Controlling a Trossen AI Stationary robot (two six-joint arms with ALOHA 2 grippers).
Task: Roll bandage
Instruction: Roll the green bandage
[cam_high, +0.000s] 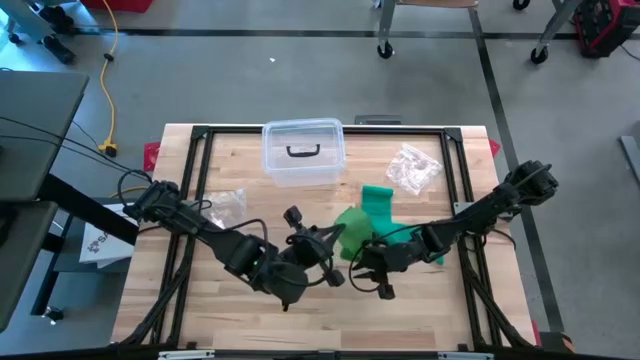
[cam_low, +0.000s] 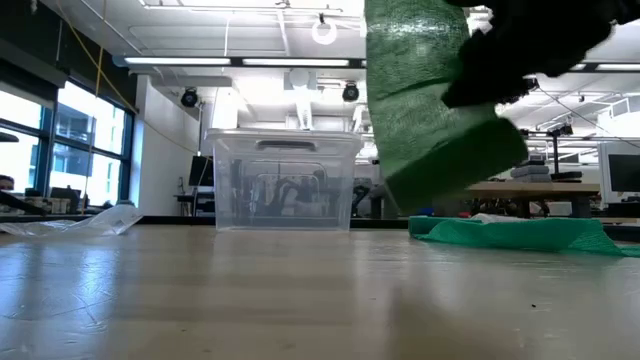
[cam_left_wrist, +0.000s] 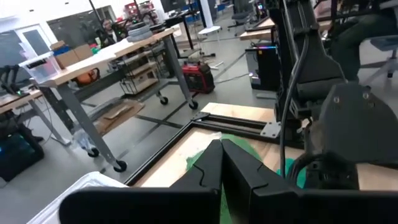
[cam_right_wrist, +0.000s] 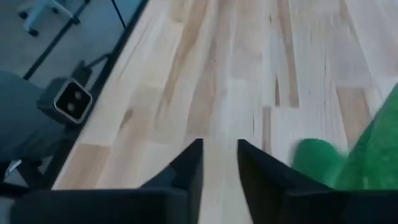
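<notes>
Two green bandages are at mid-table, one lifted off the wood, the other lying on it near the clear lidded box (cam_high: 302, 152). Left gripper (cam_high: 335, 238) has its fingers pressed together at the raised one. Right gripper (cam_right_wrist: 219, 163), just beside, shows a narrow gap, nothing between.

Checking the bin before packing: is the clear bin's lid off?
No, in the high view the lid with its dark handle sits closed on the clear bin.
</notes>
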